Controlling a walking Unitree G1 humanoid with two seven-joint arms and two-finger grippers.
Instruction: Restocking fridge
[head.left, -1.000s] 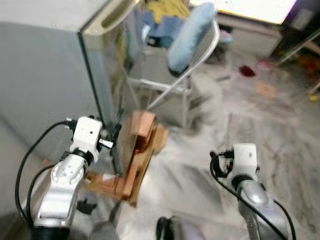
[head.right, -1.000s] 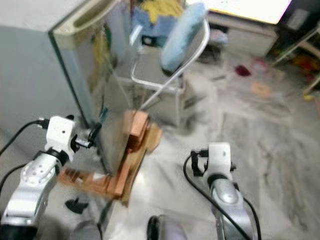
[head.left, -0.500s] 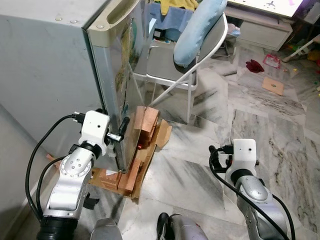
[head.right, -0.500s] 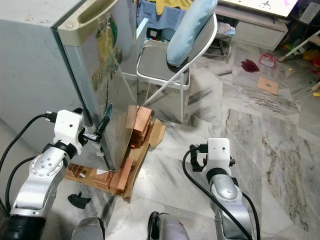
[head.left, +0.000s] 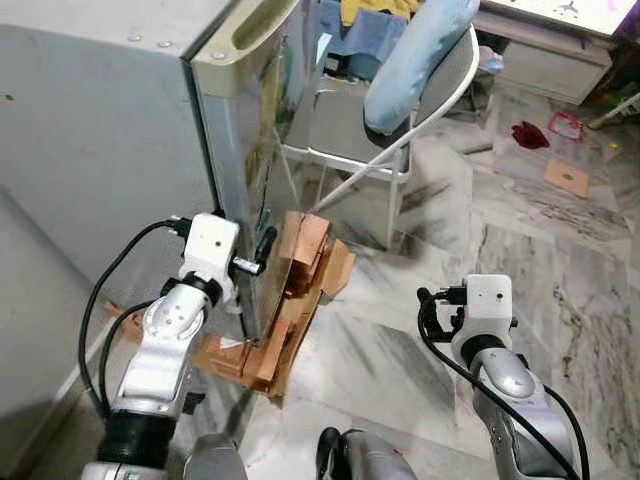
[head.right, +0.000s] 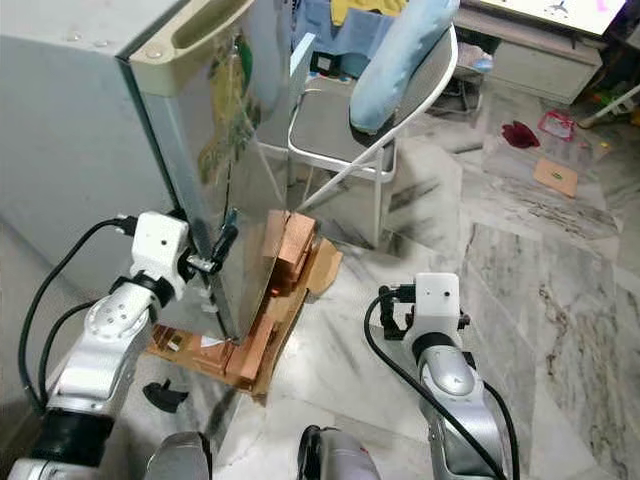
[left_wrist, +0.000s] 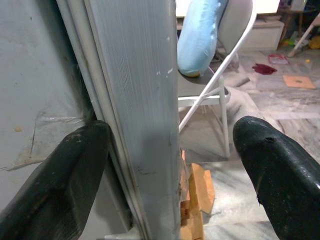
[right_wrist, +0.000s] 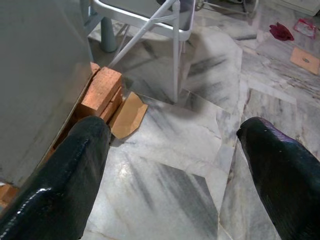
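A small silver fridge (head.left: 120, 130) stands at the left, raised on wooden blocks (head.left: 300, 262). Its shiny door (head.right: 232, 120) faces right. My left gripper (head.left: 257, 258) is at the door's front edge, about halfway down. In the left wrist view the door's edge (left_wrist: 145, 125) runs between the two black fingers (left_wrist: 75, 190), and the gripper is open around it. My right gripper (right_wrist: 180, 165) hangs open over the marble floor (right_wrist: 165, 150) to the right of the fridge, with nothing between its fingers.
A folding metal chair (head.left: 345, 125) with a blue cushion (head.left: 415, 60) stands just beyond the fridge door. Flat cardboard (head.left: 338, 268) lies by the blocks. A red item (head.left: 530, 135) and a brown square (head.left: 567, 178) lie on the far floor. A low white cabinet (head.left: 550, 60) lines the back.
The head view has steadied from blur and shifted, so the fridge sits further right in the picture. My left gripper stays at the door's edge. The right arm has hardly moved.
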